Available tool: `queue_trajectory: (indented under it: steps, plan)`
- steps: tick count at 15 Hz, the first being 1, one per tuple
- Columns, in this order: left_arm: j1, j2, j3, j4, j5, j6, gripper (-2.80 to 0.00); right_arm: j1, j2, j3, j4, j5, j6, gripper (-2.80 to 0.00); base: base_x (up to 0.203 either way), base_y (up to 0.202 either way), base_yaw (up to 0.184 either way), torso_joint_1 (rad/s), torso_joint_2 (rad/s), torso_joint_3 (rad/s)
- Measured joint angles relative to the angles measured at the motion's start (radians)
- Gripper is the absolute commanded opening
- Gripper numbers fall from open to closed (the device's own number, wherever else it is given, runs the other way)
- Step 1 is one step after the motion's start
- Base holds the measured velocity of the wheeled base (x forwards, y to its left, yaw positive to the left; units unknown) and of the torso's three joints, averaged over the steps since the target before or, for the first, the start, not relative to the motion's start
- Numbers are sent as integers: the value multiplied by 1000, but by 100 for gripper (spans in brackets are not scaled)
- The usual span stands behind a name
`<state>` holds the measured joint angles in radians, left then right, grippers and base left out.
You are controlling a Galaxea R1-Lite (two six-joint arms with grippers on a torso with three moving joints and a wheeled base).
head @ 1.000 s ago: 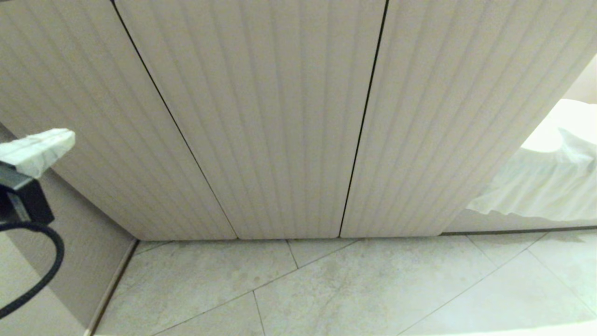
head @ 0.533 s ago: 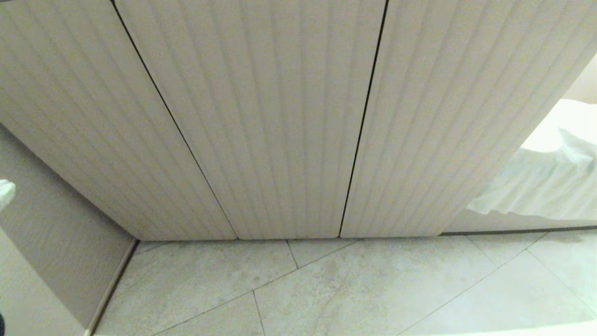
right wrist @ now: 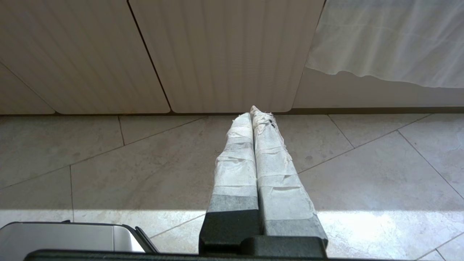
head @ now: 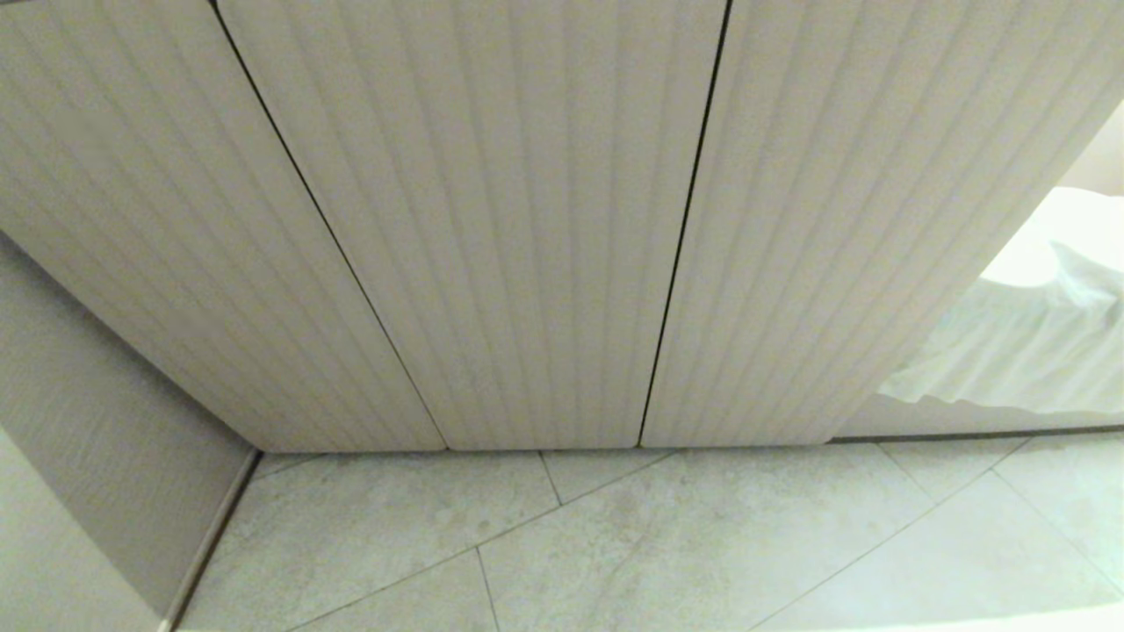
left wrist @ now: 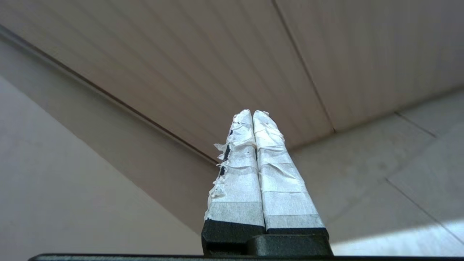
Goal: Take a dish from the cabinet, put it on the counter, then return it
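Pale beige ribbed-door cabinet: doors closed. Left gripper, right gripper: tape-wrapped fingers pressed together, empty. Next: open a door.

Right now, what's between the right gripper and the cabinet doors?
Only bare floor tiles, in the right wrist view: the shut right gripper points over them toward the closed cabinet doors.

pale tiled floor, cloth-draped surface rt

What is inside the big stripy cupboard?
You can't see inside. The cabinet has all its ribbed doors closed, so whatever sits on its shelves is covered. Only the doors and the tiled floor below show.
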<state>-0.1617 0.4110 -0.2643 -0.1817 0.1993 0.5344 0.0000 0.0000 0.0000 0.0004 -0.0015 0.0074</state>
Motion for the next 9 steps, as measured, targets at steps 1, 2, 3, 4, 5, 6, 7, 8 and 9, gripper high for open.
queue_trajectory:
  steps: [1, 2, 3, 4, 5, 6, 7, 8, 9]
  plan:
    - [30, -36, 58, -6, -46, -4, -280, 0, 0, 0, 0, 0, 0, -280, 0, 0, 0, 0, 0, 0]
    - [57, -68, 117, -21, -84, -11, -280, 0, 0, 0, 0, 0, 0, -280, 0, 0, 0, 0, 0, 0]
    - [84, -98, 170, -31, -108, -23, -280, 0, 0, 0, 0, 0, 0, -280, 0, 0, 0, 0, 0, 0]
    - [109, -132, 207, -21, -127, -37, -280, 0, 0, 0, 0, 0, 0, -280, 0, 0, 0, 0, 0, 0]
    - [134, -172, 232, 22, -152, -55, -280, 0, 0, 0, 0, 0, 0, -280, 0, 0, 0, 0, 0, 0]
    - [150, -207, 246, 91, -178, -73, -280, 0, 0, 0, 0, 0, 0, -280, 0, 0, 0, 0, 0, 0]
    - [159, -237, 254, 138, -197, -92, -280, 0, 0, 0, 0, 0, 1, -280, 0, 0, 0, 0, 0, 0]
    - [164, -259, 259, 154, -211, -110, -280, 0, 0, 0, 0, 0, 1, -280, 0, 0, 0, 0, 0, 0]
    - [167, -282, 260, 155, -221, -134, -280, 0, 0, 0, 0, 0, 0, -280, 0, 0, 0, 0, 0, 0]
